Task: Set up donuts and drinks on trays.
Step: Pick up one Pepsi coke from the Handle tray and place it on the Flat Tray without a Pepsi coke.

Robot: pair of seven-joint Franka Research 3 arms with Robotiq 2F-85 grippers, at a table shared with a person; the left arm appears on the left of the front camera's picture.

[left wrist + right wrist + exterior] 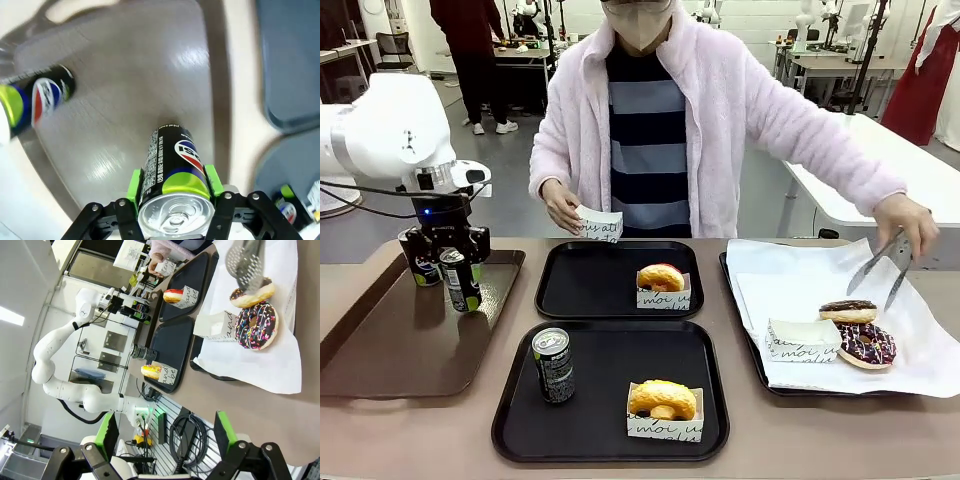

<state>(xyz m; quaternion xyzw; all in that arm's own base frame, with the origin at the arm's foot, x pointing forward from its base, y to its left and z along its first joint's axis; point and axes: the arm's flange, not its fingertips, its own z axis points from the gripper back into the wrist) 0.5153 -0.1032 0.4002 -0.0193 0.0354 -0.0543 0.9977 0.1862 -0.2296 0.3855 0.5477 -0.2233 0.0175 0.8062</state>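
Bright even light, soft shadows, glare on brown tray (190, 55), blurred wide-angle edges

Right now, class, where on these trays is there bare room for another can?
The far black tray is bare left of its boxed donut. The near black tray is free between its standing can and yellow donut. The brown tray is bare in front; its far corner is crowded by the left gripper, its held can and a spare can.
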